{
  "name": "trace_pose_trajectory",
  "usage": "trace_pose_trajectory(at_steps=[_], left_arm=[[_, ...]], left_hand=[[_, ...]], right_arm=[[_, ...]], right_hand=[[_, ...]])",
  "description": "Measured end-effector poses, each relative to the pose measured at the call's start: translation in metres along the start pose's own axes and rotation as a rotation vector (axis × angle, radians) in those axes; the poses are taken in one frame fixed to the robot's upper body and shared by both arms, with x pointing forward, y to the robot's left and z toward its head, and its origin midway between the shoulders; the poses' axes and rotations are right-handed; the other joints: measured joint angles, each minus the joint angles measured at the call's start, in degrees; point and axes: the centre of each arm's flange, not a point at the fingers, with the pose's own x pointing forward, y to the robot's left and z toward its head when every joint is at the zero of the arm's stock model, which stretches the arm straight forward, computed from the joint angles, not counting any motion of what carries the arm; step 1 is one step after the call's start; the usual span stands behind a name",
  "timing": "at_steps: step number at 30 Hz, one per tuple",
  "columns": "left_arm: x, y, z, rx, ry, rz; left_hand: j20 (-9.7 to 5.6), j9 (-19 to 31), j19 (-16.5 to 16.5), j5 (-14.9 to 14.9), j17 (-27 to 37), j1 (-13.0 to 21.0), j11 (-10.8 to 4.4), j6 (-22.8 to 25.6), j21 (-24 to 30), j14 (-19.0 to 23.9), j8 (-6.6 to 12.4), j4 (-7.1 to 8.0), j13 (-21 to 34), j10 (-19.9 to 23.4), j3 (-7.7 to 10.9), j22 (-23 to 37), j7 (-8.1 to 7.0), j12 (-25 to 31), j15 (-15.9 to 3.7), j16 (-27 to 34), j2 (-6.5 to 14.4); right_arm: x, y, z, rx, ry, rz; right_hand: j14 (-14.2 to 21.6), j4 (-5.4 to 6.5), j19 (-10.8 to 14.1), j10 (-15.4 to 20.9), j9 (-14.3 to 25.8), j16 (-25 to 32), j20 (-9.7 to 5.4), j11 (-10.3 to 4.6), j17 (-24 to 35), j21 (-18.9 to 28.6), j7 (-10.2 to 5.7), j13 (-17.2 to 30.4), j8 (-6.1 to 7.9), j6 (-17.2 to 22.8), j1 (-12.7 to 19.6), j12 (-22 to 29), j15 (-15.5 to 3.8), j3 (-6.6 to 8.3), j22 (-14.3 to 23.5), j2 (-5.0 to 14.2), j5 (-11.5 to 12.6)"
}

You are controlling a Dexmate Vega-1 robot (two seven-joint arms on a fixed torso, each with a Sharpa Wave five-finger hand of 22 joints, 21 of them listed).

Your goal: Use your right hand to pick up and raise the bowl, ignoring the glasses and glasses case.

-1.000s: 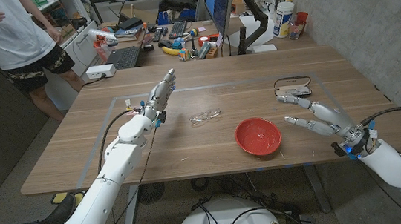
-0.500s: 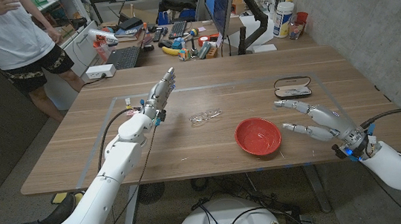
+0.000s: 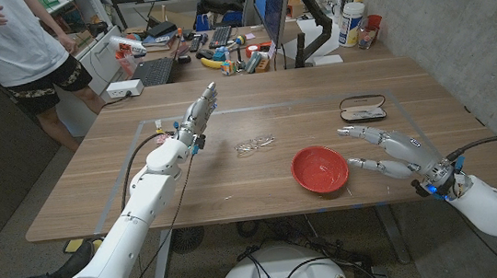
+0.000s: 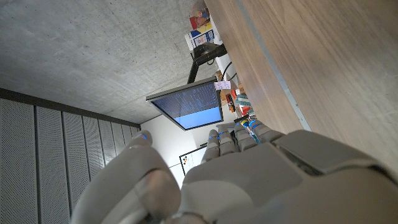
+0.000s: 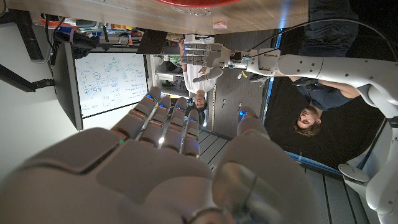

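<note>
Crept leftward, right hand (image 3: 396, 153), fingers spread, empty, just beside shallow red plastic bowl (image 3: 319, 169) at lower centre of wooden desk (image 3: 96, 187). Probably light, stiff, slippery; best pinched at near rim.

Wooden surface (image 3: 390, 78), rectangular, with a faint taped rectangle outline on top. Red bowl (image 3: 320, 168) sits right of centre, near the front edge. Glasses (image 3: 255, 144) lie folded near the middle, left of and behind the bowl, apart from it. Black glasses case (image 3: 362, 108) lies toward the back right, open, well apart from the bowl. A few small bits (image 3: 162, 128) sit at the outline's back-left corner, too small to identify.
</note>
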Motion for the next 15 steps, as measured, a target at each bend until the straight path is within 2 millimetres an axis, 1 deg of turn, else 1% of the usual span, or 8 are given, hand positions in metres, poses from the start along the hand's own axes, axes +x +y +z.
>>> trace_pose_trajectory(at_steps=[3, 7, 11, 15], left_arm=[[0.0003, -0.0001, -0.0001, 0.0, 0.0, -0.001], [0.0008, -0.0005, 0.0001, 0.0, 0.0, -0.002], [0.0009, -0.0011, 0.0, 0.001, 0.0, -0.004], [0.0009, -0.0016, -0.0001, 0.003, 0.0, -0.005]], left_hand=[[0.0, 0.0, 0.0, 0.0, 0.0, -0.25, 0.0, 0.0, 0.0, 0.0, 0.0, 0.0, 0.0, 0.0, 0.0, 0.0, 0.0, 0.0, 0.0, 0.0, 0.25], [0.0, 0.0, 0.0, 0.0, 0.0, -0.31, 0.0, 0.0, 0.0, 0.0, 0.0, 0.0, 0.0, 0.0, 0.0, 0.0, 0.0, 0.0, 0.0, 0.0, 0.31], [0.0, 0.0, 0.0, 0.0, 0.0, -0.31, 0.0, 0.0, 0.0, 0.0, 0.0, 0.0, 0.0, 0.0, 0.0, 0.0, 0.0, 0.0, 0.0, 0.0, 0.31], [0.0, 0.0, 0.0, 0.29, 0.0, -0.01, 0.0, 0.0, 0.0, 0.0, 0.0, -0.25, 0.0, 0.0, -0.24, 0.0, 0.0, 0.0, 0.0, 0.0, 0.61]], right_arm=[[-0.0004, -0.001, 0.0014, -0.016, -0.007, 0.003], [-0.0013, 0.0002, 0.0034, -0.04, -0.02, 0.011], [-0.0019, 0.0002, 0.0061, -0.07, -0.036, 0.017], [-0.002, 0.0004, 0.0092, -0.095, -0.056, 0.026]], right_hand=[[0.0, 0.0, 0.0, 0.32, 0.0, 0.0, 0.0, -0.31, 0.0, 0.0, 0.0, 0.0, 0.0, 0.0, 0.0, 0.0, 0.0, 0.0, 0.0, 0.0, 0.15], [0.0, 0.0, 0.0, 0.32, 0.0, 0.0, 0.0, -0.31, 0.0, 0.0, 0.0, 0.0, 0.0, 0.0, 0.0, 0.0, 0.0, 0.0, 0.0, 0.0, 0.15], [0.53, 0.0, -0.01, 0.63, 0.0, 0.0, 0.0, -0.62, 0.0, 0.0, -0.3, 0.0, 0.0, 0.3, 0.0, 0.0, 0.09, 0.0, 0.0, 0.0, 0.36], [0.52, -0.18, -0.01, 0.84, 0.0, 0.0, 0.0, -0.83, 0.0, 0.0, -0.3, 0.0, 0.0, 0.3, 0.0, 0.0, 0.1, 0.18, 0.0, 0.0, 0.58]])
